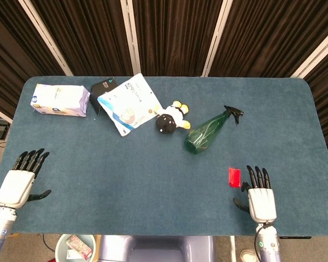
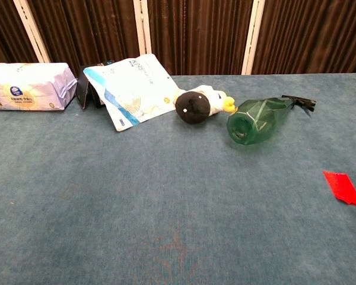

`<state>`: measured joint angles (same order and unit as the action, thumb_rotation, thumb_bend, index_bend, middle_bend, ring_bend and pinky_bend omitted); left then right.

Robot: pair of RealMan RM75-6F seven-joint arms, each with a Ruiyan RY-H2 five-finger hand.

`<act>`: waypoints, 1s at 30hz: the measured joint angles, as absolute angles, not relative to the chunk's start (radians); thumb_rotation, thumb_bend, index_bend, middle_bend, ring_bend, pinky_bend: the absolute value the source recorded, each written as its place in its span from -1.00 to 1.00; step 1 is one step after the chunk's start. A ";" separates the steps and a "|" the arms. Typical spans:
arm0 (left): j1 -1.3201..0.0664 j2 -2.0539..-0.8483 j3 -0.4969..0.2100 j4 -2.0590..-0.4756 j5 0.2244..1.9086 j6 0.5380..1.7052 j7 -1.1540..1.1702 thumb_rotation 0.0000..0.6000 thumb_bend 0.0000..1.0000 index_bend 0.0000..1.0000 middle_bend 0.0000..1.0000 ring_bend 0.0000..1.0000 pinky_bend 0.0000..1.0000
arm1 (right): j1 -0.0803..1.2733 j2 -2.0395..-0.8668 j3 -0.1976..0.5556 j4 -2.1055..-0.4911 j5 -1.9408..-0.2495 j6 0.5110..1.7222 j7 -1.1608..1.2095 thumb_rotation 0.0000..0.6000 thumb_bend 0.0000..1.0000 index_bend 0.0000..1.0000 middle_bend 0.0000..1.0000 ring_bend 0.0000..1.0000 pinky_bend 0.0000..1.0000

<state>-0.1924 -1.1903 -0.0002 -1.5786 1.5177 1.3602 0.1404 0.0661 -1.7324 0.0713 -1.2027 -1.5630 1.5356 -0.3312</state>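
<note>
Red packet (image 1: 234, 177), green spray bottle (image 1: 206, 132), blue table (image 1: 153, 185), black-and-white plush (image 1: 169, 119)

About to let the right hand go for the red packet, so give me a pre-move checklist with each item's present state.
1. Right hand holds nothing, fingers apart: ok.
2. Red packet lies flat on the blue table, nothing on top of it: ok.
3. Right hand touching the packet: not ok; it sits just beside it, apart.
4. Green spray bottle lies away from the packet: ok.
5. Left hand empty at the near table edge: ok.
6. Right hand seen in chest view: not ok.
</note>
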 measured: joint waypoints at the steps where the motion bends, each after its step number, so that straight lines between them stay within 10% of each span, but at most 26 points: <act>1: -0.193 -1.190 0.000 -1.579 1.517 1.360 0.141 0.94 -0.89 -1.00 -1.00 -1.00 -1.00 | 0.071 -1.740 0.074 -1.185 -1.560 1.530 -0.329 1.00 -0.57 0.14 -0.84 -1.00 -1.00; 30: -0.205 -1.201 -0.014 -1.573 1.470 1.327 0.166 0.94 -0.89 -1.00 -1.00 -1.00 -1.00 | 0.156 -1.843 0.105 -0.979 -1.489 1.403 -0.261 1.00 -0.42 0.08 -0.84 -1.00 -1.00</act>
